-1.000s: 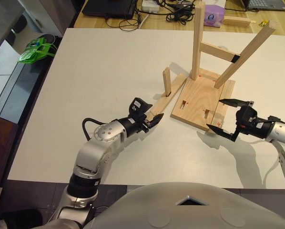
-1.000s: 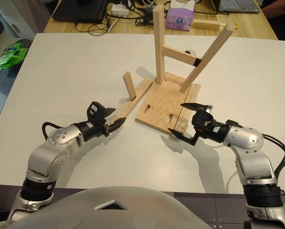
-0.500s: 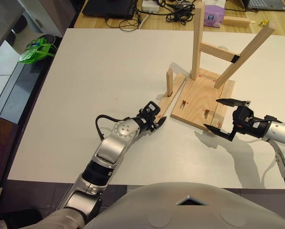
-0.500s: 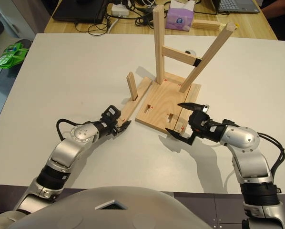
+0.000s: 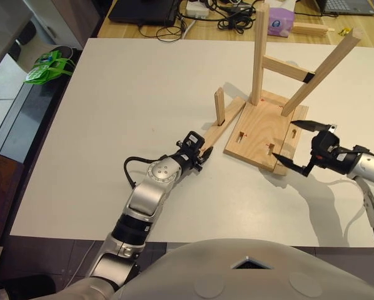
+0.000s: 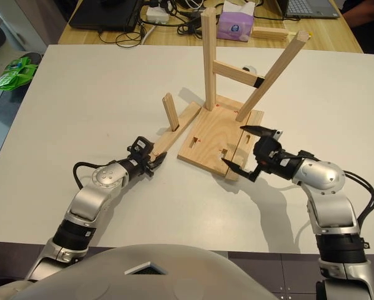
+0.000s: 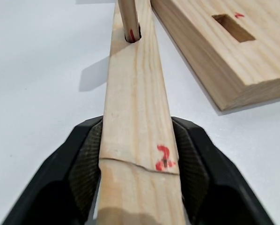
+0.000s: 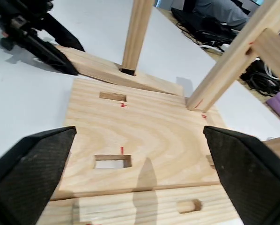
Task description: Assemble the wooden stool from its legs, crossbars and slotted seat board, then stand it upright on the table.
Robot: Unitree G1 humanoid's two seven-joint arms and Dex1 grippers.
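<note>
- Fingers [image 7: 86, 161] of the left gripper [image 5: 199, 152] pressed against both long sides of a loose leg [image 5: 223, 124], pinching its near end.
- Loose leg lies flat on the white table [image 5: 112, 94], along the left edge of the seat board [image 5: 262, 128]. Whether the two touch cannot be told.
- Short crossbar [image 5: 219, 106] stands up from a hole in the loose leg, past the grip. Red mark on the leg between the pads.
- Right gripper [image 6: 235, 145] spread wide, holding nothing, its fingers [image 8: 32, 164] either side of the near right part of the seat board. Contact with the wood cannot be told.
- Seat board flat on the table, right of centre. Rectangular slots open in its face, each with a small red mark.
- Upright leg [image 5: 259, 50] stands in the board's far corner. Tilted leg [image 5: 321, 65] rises from the board and leans off to the right.
- Crossbar [image 5: 287, 67] joins these two legs partway up.
- Wooden bar [image 8: 177, 206] with an oval hole lies along the board's edge nearest the right gripper. Cannot tell if it sits on the board or beside it.
- Wooden desk [image 5: 149, 28] with a laptop and cables behind the table.
</note>
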